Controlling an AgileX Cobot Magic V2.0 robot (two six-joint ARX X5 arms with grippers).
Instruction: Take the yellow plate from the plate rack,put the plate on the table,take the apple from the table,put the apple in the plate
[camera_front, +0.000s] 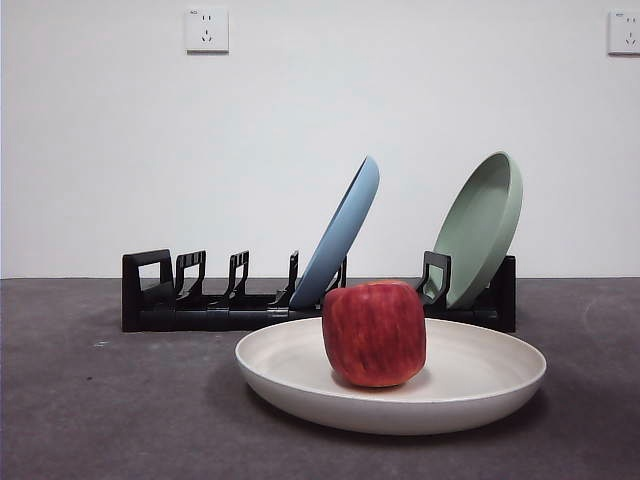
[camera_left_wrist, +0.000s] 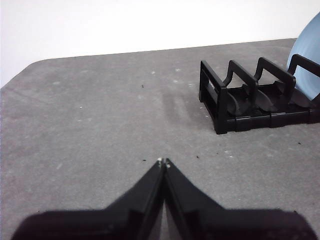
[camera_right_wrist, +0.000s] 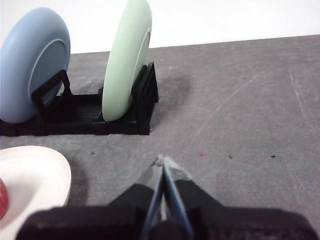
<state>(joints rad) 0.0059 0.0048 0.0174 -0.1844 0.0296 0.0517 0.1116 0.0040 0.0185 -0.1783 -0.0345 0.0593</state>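
The yellow plate (camera_front: 480, 385) lies flat on the table (camera_front: 100, 400) in front of the plate rack (camera_front: 200, 305). The red apple (camera_front: 375, 333) sits upright in the middle of the plate. In the right wrist view the plate's rim (camera_right_wrist: 35, 170) and a sliver of the apple (camera_right_wrist: 2, 200) show off to one side of my right gripper (camera_right_wrist: 162, 162), which is shut and empty above bare table. My left gripper (camera_left_wrist: 163, 162) is shut and empty too, hovering over the table near the empty end of the rack (camera_left_wrist: 250, 95). Neither gripper shows in the front view.
A light blue plate (camera_front: 345, 235) and a sage green plate (camera_front: 485, 225) lean in the rack's slots. Several slots at the rack's left end hold nothing. A white wall stands behind the table.
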